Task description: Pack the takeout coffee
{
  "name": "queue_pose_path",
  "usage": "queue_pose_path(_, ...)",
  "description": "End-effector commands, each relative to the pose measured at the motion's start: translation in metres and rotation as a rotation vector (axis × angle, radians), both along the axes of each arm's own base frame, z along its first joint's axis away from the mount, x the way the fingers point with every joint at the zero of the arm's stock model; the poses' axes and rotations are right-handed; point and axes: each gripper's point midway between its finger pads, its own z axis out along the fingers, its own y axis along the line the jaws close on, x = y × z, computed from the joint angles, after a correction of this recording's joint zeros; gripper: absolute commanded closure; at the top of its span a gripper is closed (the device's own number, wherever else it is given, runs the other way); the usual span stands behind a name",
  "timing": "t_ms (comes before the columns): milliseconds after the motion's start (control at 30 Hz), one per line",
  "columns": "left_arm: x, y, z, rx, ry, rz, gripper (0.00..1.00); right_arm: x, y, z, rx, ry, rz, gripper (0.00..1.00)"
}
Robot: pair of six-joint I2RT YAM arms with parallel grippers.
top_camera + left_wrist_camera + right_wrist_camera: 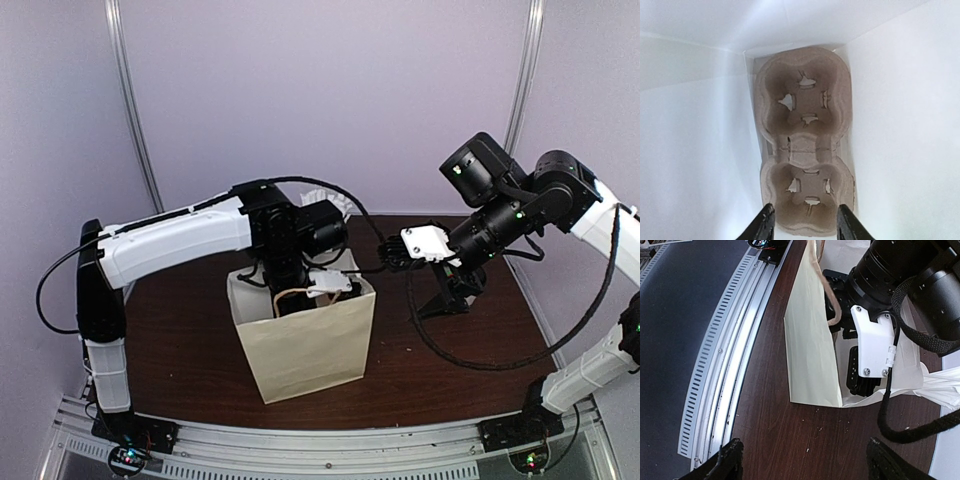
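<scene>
The left jaws stand spread with nothing between them, low inside the paper bag (310, 340). Just past their tips, the brown pulp tray (802, 125) lies flat on the bag's floor. The right jaws hang wide apart and empty over the tabletop (790, 440), with the bag's side ahead of them. The takeout coffee shows in no view, so its place cannot be told.

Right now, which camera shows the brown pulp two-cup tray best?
The left wrist view: it looks straight down into the paper bag at the pulp tray, both wells empty. The top view shows only the bag's outside with the left arm reaching in; the right wrist view, only the bag's side. Neither shows the tray.
</scene>
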Motion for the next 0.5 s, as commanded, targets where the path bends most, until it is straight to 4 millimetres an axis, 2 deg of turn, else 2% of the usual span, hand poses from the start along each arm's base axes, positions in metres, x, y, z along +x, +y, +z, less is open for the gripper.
queue_pose_path(0,-0.002,-0.001,0.024,-0.052,-0.021,0.001,0.56,0.002,0.001,0.005,0.017,0.004,-0.018,0.16)
queue_pose_path(133,-0.001,0.001,0.026,-0.046,-0.023,0.001,0.55,0.002,0.002,0.005,0.018,0.009,-0.015,0.16)
queue_pose_path(233,-0.002,0.000,0.040,-0.071,-0.035,0.000,0.55,0.000,0.002,0.008,0.024,0.015,-0.009,0.16)
queue_pose_path(467,-0.007,-0.005,0.122,-0.317,-0.119,-0.001,0.53,-0.004,0.006,0.012,0.033,0.041,0.009,0.16)
